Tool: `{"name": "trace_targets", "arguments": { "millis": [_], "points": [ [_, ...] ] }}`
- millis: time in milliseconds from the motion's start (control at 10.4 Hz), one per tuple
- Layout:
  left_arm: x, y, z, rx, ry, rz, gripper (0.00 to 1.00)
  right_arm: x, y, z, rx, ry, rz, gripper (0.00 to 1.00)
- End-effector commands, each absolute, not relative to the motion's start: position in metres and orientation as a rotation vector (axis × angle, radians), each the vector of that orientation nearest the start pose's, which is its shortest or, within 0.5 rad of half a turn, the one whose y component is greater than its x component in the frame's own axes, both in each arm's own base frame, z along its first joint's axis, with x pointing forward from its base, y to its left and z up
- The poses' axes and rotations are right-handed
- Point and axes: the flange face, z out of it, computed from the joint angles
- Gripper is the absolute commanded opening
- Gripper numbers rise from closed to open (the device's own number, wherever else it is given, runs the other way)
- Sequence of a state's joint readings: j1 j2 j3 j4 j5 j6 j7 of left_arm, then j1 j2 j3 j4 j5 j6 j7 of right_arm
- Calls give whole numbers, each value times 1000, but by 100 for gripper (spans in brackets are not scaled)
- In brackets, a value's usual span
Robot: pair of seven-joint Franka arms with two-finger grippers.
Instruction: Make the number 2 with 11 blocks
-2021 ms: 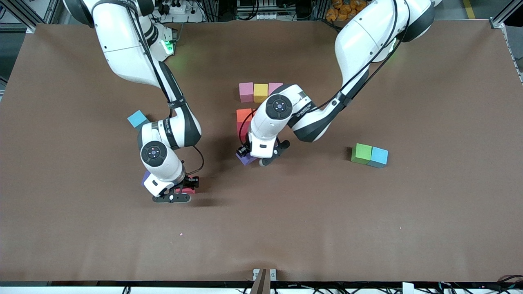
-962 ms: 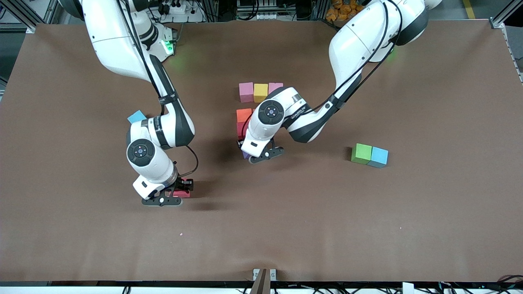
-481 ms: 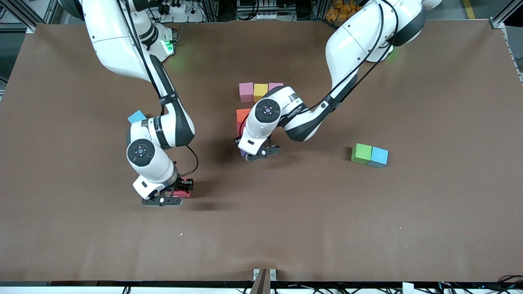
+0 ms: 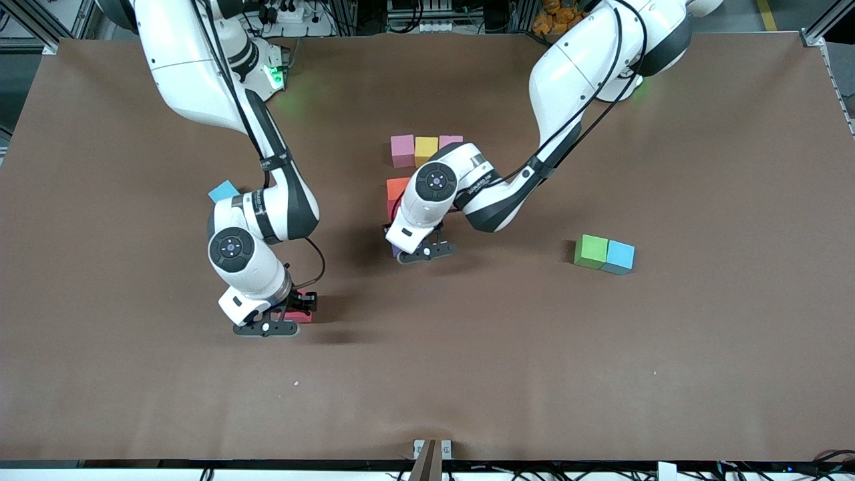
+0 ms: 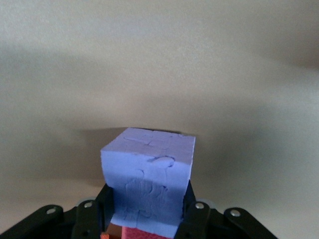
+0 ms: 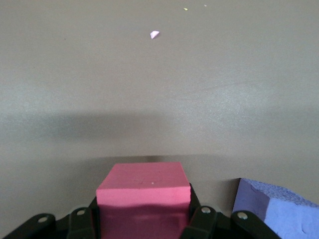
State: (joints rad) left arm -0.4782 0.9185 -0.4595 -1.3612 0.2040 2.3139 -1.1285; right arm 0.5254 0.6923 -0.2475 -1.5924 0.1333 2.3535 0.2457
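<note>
Left claw (image 5: pixel 147 219) clamps purple block (image 5: pixel 148 181) | right claw (image 6: pixel 144 219) clamps red block (image 6: pixel 143 204)

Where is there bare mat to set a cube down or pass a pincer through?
Free: the wide mat strip nearer the front camera, and the stretch between the green cube and the partial figure. Crowded: around the pink-yellow-pink row, where the left pincer grips the purple cube; and at the right pincer gripping the red cube.
</note>
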Motion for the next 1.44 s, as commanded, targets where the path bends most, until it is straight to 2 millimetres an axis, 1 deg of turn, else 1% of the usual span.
{"name": "trace_targets", "arguments": {
  "millis": [0, 289, 481, 577, 674, 770, 1058, 1155, 1251, 1347],
  "points": [
    [511, -551, 216, -3333, -363, 156, 20, 670, 220, 249, -3155, -3, -151, 49],
    [508, -554, 217, -3335, -358, 157, 22, 669, 220, 248, -3156, -4, -149, 49],
    [507, -555, 216, -3334, -361, 161, 25, 669, 220, 248, -3155, -2, -148, 49],
    [503, -558, 215, -3333, -351, 162, 27, 669, 220, 248, -3156, -4, -149, 49],
    [500, -560, 215, -3332, -340, 165, 33, 669, 220, 248, -3156, -4, -149, 49],
    [500, -560, 215, -3333, -338, 164, 47, 669, 220, 248, -3155, -2, -148, 49],
    [494, -565, 215, -3335, -310, 164, 48, 669, 221, 246, -3157, -4, -147, 49],
    [493, -566, 215, -3335, -305, 164, 56, 669, 221, 247, -3156, -4, -149, 49],
    [493, -566, 214, -3335, -302, 162, 99, 669, 221, 246, -3157, -4, -147, 49],
    [493, -566, 214, -3334, -307, 163, 100, 669, 221, 246, -3157, -4, -147, 49]
  ]
}}
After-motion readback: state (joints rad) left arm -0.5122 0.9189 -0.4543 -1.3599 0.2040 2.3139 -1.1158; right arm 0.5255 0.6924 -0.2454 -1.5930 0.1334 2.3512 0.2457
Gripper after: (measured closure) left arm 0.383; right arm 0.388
